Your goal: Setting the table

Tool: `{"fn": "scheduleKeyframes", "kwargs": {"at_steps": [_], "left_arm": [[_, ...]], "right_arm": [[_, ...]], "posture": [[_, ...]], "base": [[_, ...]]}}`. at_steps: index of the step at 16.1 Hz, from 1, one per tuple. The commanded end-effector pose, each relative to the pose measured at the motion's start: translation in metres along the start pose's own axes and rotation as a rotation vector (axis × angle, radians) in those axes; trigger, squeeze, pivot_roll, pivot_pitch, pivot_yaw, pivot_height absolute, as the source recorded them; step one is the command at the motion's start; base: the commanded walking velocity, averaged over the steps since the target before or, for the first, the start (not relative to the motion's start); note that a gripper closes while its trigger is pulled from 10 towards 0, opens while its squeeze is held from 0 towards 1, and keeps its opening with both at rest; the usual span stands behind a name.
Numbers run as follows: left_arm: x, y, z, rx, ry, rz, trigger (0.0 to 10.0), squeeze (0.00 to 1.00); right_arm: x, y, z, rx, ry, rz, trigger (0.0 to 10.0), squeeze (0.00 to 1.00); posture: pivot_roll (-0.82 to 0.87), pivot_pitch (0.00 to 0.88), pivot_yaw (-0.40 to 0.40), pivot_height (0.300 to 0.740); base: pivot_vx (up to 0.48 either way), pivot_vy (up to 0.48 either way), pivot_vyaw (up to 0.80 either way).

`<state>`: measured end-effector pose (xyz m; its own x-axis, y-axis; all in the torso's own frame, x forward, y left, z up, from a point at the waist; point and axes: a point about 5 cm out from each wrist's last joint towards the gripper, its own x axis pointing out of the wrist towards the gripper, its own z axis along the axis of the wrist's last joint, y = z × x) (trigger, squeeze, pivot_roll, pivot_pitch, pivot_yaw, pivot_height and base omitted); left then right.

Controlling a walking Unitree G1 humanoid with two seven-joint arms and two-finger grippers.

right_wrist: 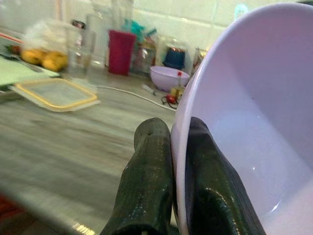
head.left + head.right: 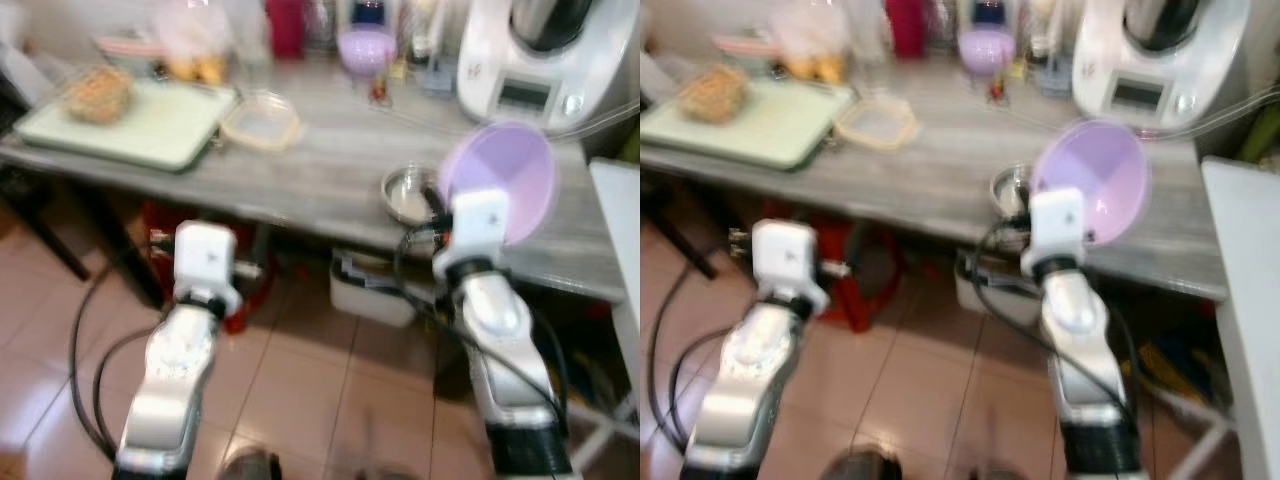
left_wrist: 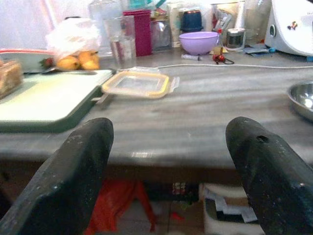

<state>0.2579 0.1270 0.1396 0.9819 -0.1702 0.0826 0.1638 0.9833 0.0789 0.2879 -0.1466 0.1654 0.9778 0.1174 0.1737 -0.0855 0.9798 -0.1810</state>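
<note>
Right gripper (image 1: pixel 171 171) pinches the tilted lilac plastic bowl (image 2: pixel 505 180) by its rim, above the grey wood-grain table (image 2: pixel 320 170) edge. Left gripper (image 3: pixel 171 161) gapes, empty. Blurry here, but probably level it before lowering.

Head views are motion-blurred. The purple bowl (image 1: pixel 244 122) runs off the right wrist picture's edge; the metal bowl (image 3: pixel 303 100) is likewise cropped.

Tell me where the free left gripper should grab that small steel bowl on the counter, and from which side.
Grip the steel bowl by its thin rim, one finger inside and one outside. Probably come from the front counter edge, on the bowl's left, since the right gripper holds the purple bowl just to its right. The left gripper is open and low.
</note>
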Motion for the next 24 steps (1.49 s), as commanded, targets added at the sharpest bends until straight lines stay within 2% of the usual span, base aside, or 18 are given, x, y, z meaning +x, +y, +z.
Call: {"fn": "scheduleKeyframes", "kwargs": {"at_steps": [1, 8, 9, 10, 11, 13, 14, 16, 19, 24], "left_arm": [[0.002, -0.008, 0.006, -0.003, -0.026, -0.031, 10.0, 0.0], [-0.001, -0.008, 0.006, -0.011, -0.036, -0.036, 10.0, 0.0], [-0.006, -0.005, 0.006, -0.011, -0.043, -0.047, 10.0, 0.0], [-0.019, 0.006, -0.003, 0.017, -0.006, -0.03, 10.0, 0.0], [-0.026, 0.013, -0.008, 0.027, 0.021, -0.011, 10.0, 0.0], [-0.031, 0.019, -0.009, 0.065, 0.029, 0.004, 10.0, 0.0], [-0.031, 0.021, -0.008, 0.083, 0.022, 0.01, 10.0, 0.0], [-0.032, 0.023, -0.007, 0.066, 0.022, 0.022, 10.0, 0.0], [-0.034, 0.016, -0.006, 0.051, 0.025, -0.002, 10.0, 0.0], [-0.033, 0.016, -0.004, 0.048, 0.026, -0.005, 10.0, 0.0]], "right_arm": [[-0.001, -0.007, -0.001, -0.011, -0.001, -0.013, 10.0, 0.0], [0.011, -0.006, 0.001, -0.017, -0.008, 0.023, 10.0, 0.0], [0.016, -0.007, 0.0, -0.006, 0.004, 0.035, 10.0, 0.0], [0.027, -0.009, 0.0, 0.001, 0.016, 0.074, 10.0, 0.0], [0.033, -0.009, 0.0, 0.008, 0.025, 0.11, 10.0, 0.0], [0.046, -0.013, 0.001, 0.028, 0.049, 0.153, 10.0, 0.0], [0.054, -0.017, 0.004, -0.02, 0.044, 0.168, 10.0, 0.0], [0.071, -0.023, 0.007, -0.014, 0.068, 0.192, 10.0, 0.0], [0.088, -0.014, 0.008, -0.029, 0.123, 0.302, 10.0, 0.0], [0.092, -0.004, -0.011, -0.048, 0.257, 0.388, 10.0, 0.0]], "posture": [[0.02, 0.042, -0.001, 0.74], [0.02, 0.047, -0.003, 0.74], [0.02, 0.052, -0.002, 0.74], [0.02, 0.054, -0.001, 0.74], [0.03, 0.059, -0.003, 0.74], [0.06, 0.064, -0.015, 0.74], [0.08, 0.065, -0.018, 0.74], [0.09, 0.068, -0.019, 0.74], [0.09, 0.075, -0.014, 0.74], [0.1, 0.086, -0.008, 0.74]], "base": [[0.48, 0.0, 0.0], [0.48, 0.0, 0.0], [0.0, 0.0, 0.0], [0.0, 0.0, 0.0], [0.0, 0.0, 0.0], [0.0, 0.0, 0.0], [0.0, 0.0, 0.0], [0.0, 0.0, 0.0], [0.0, 0.0, 0.0], [0.0, 0.0, 0.0]]}}
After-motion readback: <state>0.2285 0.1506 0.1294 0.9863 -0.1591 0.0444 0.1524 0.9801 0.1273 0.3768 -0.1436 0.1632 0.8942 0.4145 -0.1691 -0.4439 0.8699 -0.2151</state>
